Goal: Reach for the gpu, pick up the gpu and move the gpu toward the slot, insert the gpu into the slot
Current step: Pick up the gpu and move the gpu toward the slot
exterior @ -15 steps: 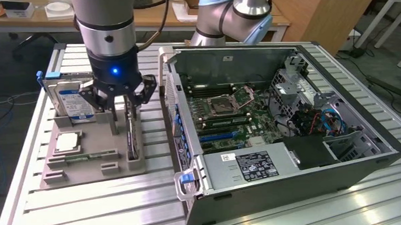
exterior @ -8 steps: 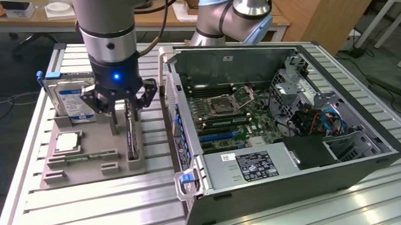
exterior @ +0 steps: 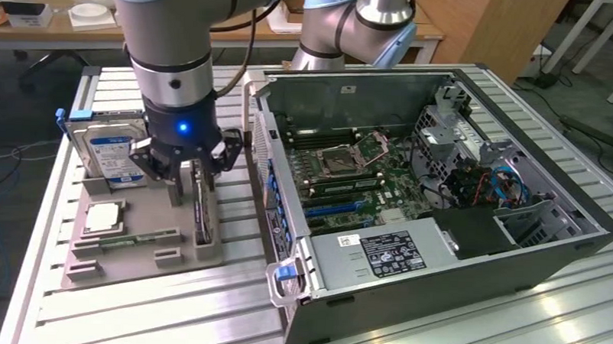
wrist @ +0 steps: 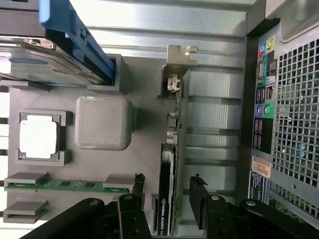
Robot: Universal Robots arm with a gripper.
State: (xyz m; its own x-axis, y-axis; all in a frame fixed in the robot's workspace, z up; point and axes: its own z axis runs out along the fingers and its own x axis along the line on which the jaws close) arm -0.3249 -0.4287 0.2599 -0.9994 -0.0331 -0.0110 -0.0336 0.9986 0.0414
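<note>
The gpu's edge reads NVIDIA QUADRO; the small print on the labels can't be read with certainty. The hard drive (exterior: 111,154) carries a blue-white label, the power supply (exterior: 385,253) a black one with white print, the computer case (wrist: 251,89) an orange sticker (wrist: 260,167), and the gpu (wrist: 166,194) a green-marked label.

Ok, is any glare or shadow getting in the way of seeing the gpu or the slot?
Exterior view: glare streaks the table beside the case, clear of the work; the gpu is dim under the gripper; the slot is shaded but its blue reads. Wrist view: the gpu is evenly lit, edge-on; the processor chip is washed out white.
</note>
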